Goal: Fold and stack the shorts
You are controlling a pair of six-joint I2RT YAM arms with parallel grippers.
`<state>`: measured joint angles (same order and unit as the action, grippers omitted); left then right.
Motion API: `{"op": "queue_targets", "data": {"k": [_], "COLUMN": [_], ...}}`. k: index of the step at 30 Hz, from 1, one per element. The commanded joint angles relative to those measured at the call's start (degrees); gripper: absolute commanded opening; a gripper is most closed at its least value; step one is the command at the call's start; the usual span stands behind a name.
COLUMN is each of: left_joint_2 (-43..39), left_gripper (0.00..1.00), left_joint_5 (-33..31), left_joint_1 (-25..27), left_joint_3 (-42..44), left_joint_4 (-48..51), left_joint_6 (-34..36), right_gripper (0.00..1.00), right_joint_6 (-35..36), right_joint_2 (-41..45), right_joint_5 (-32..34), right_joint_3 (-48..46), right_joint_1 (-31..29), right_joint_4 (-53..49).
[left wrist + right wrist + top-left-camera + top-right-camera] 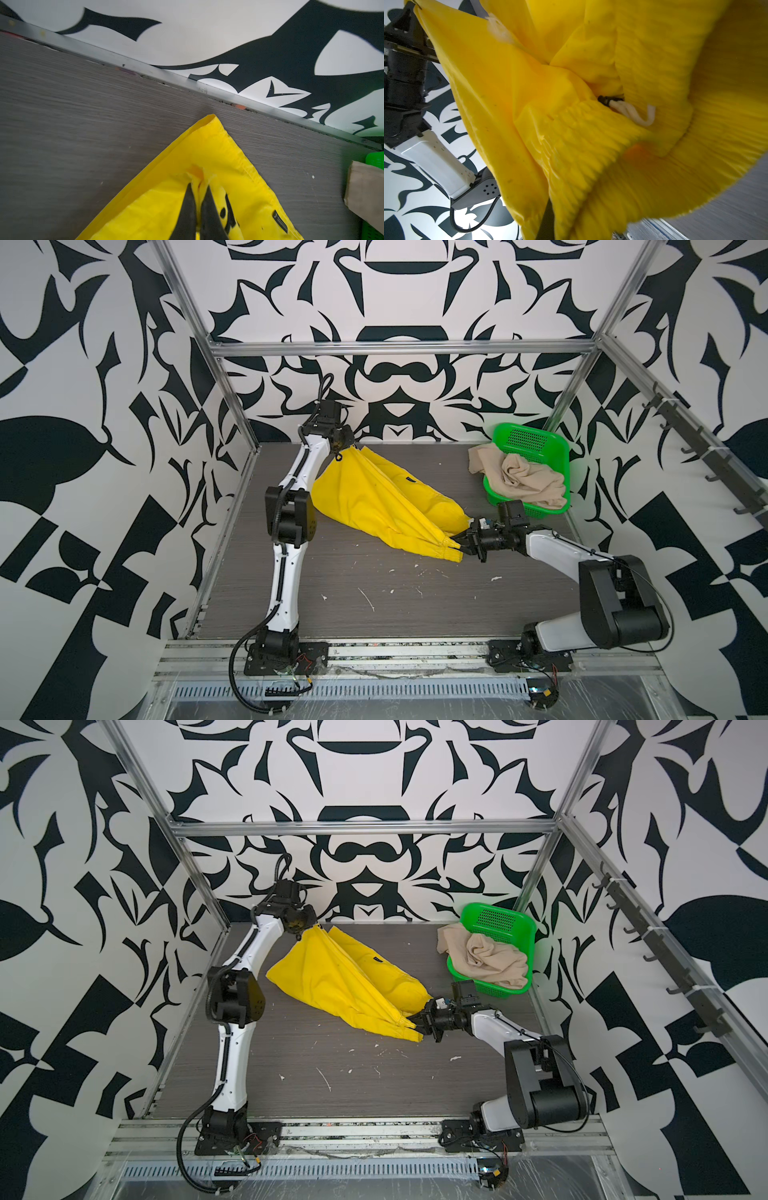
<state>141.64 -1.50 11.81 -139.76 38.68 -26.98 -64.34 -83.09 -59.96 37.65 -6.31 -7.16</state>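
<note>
Both arms hold the bright yellow cloth shorts. The left end effector is pressed together on a hemmed corner at the far side, and the right end effector pinches the gathered waistband nearer the front. The cloth between them sags onto the grey wood-grain tabletop. The beige cloth shorts are bunched in the green perforated plastic basket at far right, with one flap over its rim, just behind the right wrist.

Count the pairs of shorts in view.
2: bright yellow cloth shorts held between left gripper and right gripper; beige cloth shorts heaped in the green perforated plastic basket, possibly hiding more.
</note>
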Motion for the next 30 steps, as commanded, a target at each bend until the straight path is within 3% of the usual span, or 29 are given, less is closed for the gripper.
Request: {"op": "queue_targets", "data": {"k": [1, 9, 16, 23, 30], "left_joint_2": [4.3, 10.2, 11.2, -2.2, -20.1], "left_gripper": [0.04, 0.1, 0.07, 0.05, 0.0], "left_joint_5": [-2.7, -2.0, -0.2, 1.1, -8.4], "left_joint_1": [-0.2, 1.6, 2.0, 2.5, 2.1], "left_joint_3": [-3.0, -2.8, -1.9, 12.5, 28.1], "left_joint_4": [-7.5, -14.6, -16.0, -23.7, -20.5], "left_joint_6": [-1.2, -1.6, -1.3, -1.2, -0.4], "right_gripper": [0.01, 0.06, 0.06, 0.03, 0.01], "right_joint_6": [-4.4, -13.6, -18.5, -16.0, -5.6], "right_joint_2": [-1.0, -4.8, -6.9, -3.9, 1.4], "right_joint_5": [0.4, 5.6, 11.0, 10.7, 11.1], "right_joint_3": [-1.8, -4.4, -5.9, -4.6, -2.5], "right_joint_1": [1.3, 2.8, 2.8, 2.8, 2.8], "right_joint_4": [4.6, 19.3, 27.4, 23.9, 9.0]}}
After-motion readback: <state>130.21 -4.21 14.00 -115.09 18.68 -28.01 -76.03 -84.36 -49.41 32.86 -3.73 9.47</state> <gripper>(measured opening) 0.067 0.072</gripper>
